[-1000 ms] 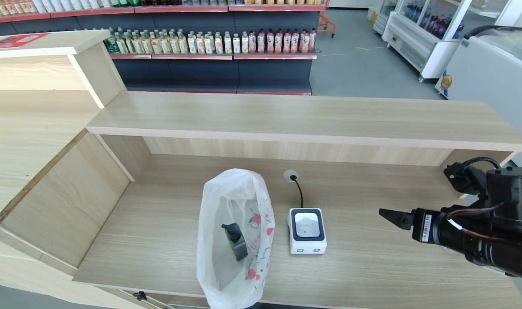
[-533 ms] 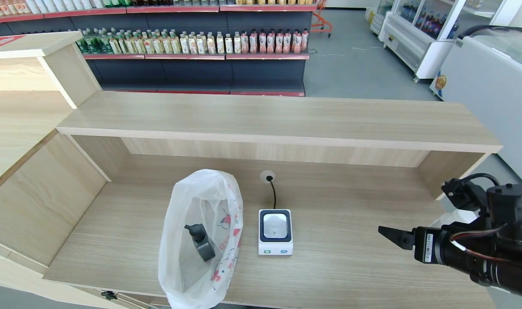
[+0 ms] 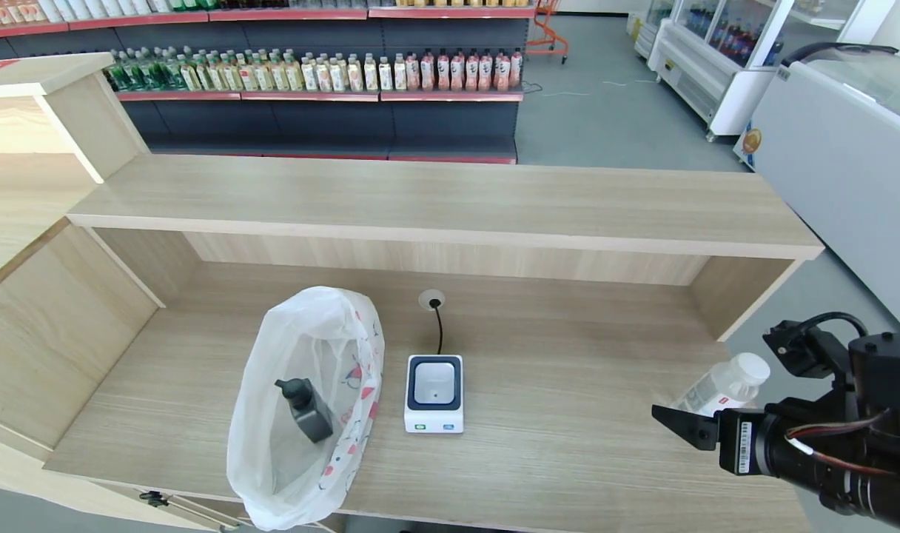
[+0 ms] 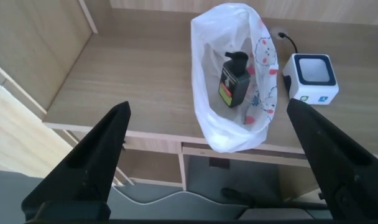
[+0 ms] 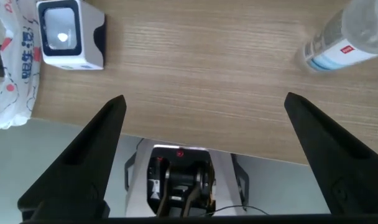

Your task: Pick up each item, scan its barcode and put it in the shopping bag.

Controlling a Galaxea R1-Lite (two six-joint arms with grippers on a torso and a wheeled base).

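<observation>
A white plastic shopping bag (image 3: 324,333) stands open on the wooden counter (image 3: 568,444), with a dark pump bottle (image 3: 306,413) inside it. To its right sits the white barcode scanner (image 3: 435,392). A clear bottle with a white cap (image 3: 720,385) lies near the counter's right end. My right gripper (image 5: 201,99) hangs open and empty over the counter's front edge, between the scanner (image 5: 71,34) and the clear bottle (image 5: 350,34). My left gripper (image 4: 207,106) is open and empty, held high and back from the counter's front edge, facing the bag (image 4: 214,124) and scanner (image 4: 311,78).
A raised wooden ledge (image 3: 450,200) runs along the back of the counter, with side walls at both ends. The scanner's cable goes into a hole (image 3: 431,299) behind it. Shelves of drinks (image 3: 317,70) and freezers (image 3: 835,126) stand beyond.
The head camera has swung right, so the bag and scanner sit further left in the picture and the clear bottle has come into view. The right gripper sits slightly lower.
</observation>
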